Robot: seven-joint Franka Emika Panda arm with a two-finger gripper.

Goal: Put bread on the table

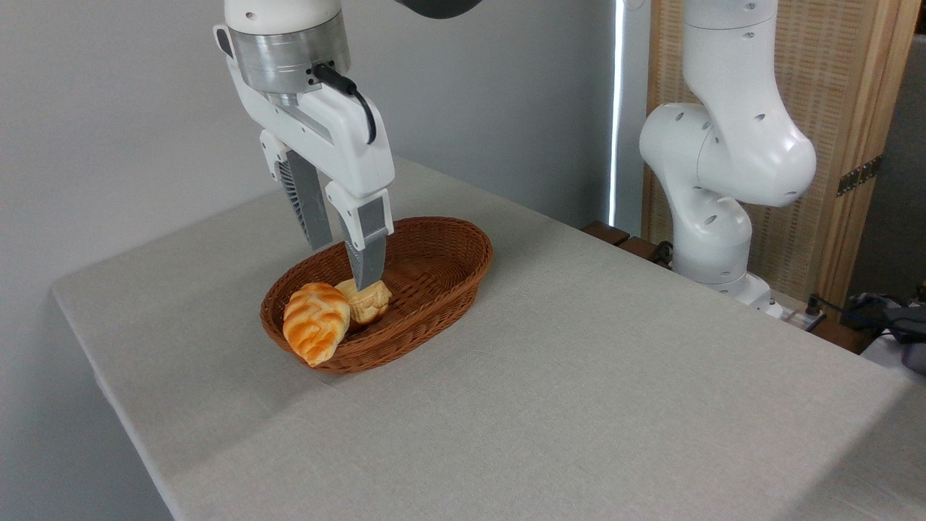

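Open claw [343, 264] poised above basket [448, 253] on bench [579, 376], bread [315, 322] leaning on the near rim beside bun [369, 302].

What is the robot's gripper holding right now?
Nothing. The gripper hangs open above the basket; the bread and the bun lie inside.

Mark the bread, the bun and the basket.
bread [315, 323]: fixed camera, middle of its ridged top.
bun [369, 302]: fixed camera, its pale front side.
basket [463, 278]: fixed camera, right outer wall.
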